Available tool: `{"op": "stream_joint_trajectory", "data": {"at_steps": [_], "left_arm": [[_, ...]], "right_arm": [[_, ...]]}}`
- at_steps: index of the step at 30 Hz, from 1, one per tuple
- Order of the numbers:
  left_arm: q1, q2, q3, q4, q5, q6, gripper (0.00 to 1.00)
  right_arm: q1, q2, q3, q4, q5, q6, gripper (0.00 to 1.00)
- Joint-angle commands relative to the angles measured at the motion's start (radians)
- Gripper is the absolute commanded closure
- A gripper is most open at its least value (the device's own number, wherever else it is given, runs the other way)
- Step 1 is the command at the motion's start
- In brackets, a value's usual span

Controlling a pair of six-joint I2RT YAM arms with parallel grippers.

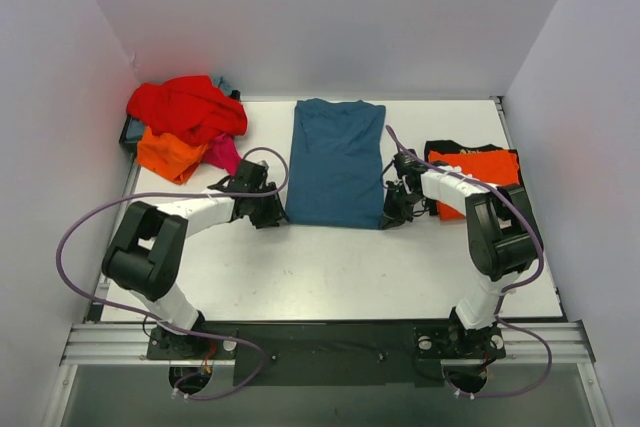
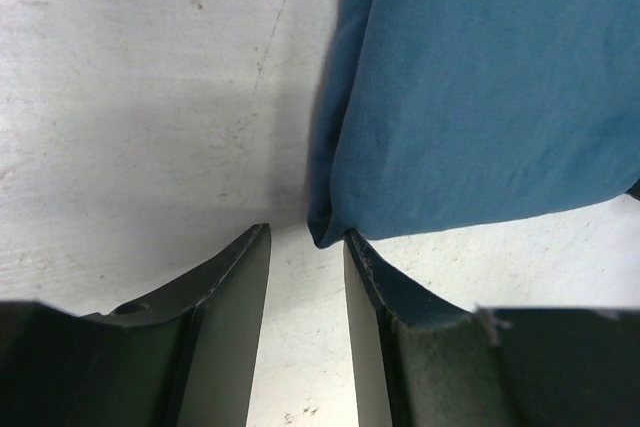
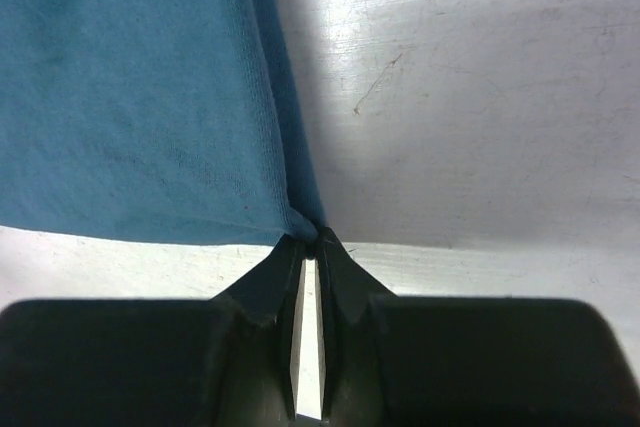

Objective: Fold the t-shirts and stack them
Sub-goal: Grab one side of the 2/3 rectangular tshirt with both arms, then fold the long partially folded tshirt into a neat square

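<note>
The teal t-shirt (image 1: 337,162) is laid flat on the table (image 1: 330,267) as a long folded strip. It is spread out between the two grippers.

The left gripper (image 1: 270,212) is set low at the near left corner of the strip. In the left wrist view its fingers (image 2: 225,277) are seen apart, with bare table showing in the gap. The corner of the cloth is poked in just between the two tips and is touched by the right one. It is not squeezed.

The right gripper (image 1: 393,215) is set low at the near right corner. In the right wrist view its fingers (image 3: 265,282) are pressed almost together, with only a thin slit left behind the tips. The very tip of the cloth corner is pinched there.

A loose heap is piled well past the left gripper, on its outer side. In it a red t-shirt (image 1: 185,107), an orange t-shirt (image 1: 170,152) and a pink t-shirt (image 1: 222,152) are bunched up. Just beside the right gripper, on its outer side, a folded orange t-shirt (image 1: 480,167) is laid on a black t-shirt (image 1: 460,147).
</note>
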Motion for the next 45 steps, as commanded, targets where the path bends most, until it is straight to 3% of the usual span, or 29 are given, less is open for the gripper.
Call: {"op": "stream_joint_trajectory", "data": {"at_steps": [1,5,11,13,15,19,27,33,36,41,45], "left_arm": [[0.006,0.031,0.049,0.018,0.029,0.018,0.55],[0.006,0.059,0.050,0.038,0.047,0.009,0.55],[0.006,0.093,0.069,0.029,0.029,0.010,0.71],[0.006,0.101,0.064,0.038,0.032,0.009,0.81],[0.006,0.105,0.061,0.056,0.058,0.006,1.00],[-0.029,0.015,0.038,0.053,0.027,0.012,1.00],[-0.119,-0.203,0.005,-0.155,-0.011,0.036,1.00],[-0.178,-0.396,-0.089,-0.224,0.047,-0.017,1.00],[-0.170,-0.484,-0.047,-0.235,0.112,-0.056,1.00],[-0.130,-0.421,0.153,-0.274,0.093,-0.022,1.00],[-0.029,-0.306,0.243,-0.202,0.106,-0.022,1.00]], "right_arm": [[0.001,0.013,-0.010,-0.003,0.022,-0.021,1.00],[0.007,0.005,-0.010,-0.003,0.022,-0.019,1.00],[0.009,0.002,-0.010,-0.003,0.017,-0.018,1.00],[0.010,-0.006,-0.010,-0.003,0.016,-0.015,1.00],[0.009,-0.019,-0.008,-0.004,0.011,-0.012,1.00],[0.009,-0.084,-0.026,-0.021,0.000,-0.015,1.00],[0.007,-0.326,-0.103,-0.151,-0.006,-0.058,1.00],[-0.003,-0.539,-0.152,-0.262,-0.026,-0.065,1.00],[-0.058,-0.598,-0.100,-0.288,-0.041,-0.069,1.00],[-0.119,-0.524,0.058,-0.297,-0.064,-0.081,1.00],[-0.137,-0.342,0.228,-0.293,-0.076,-0.066,1.00]]}}
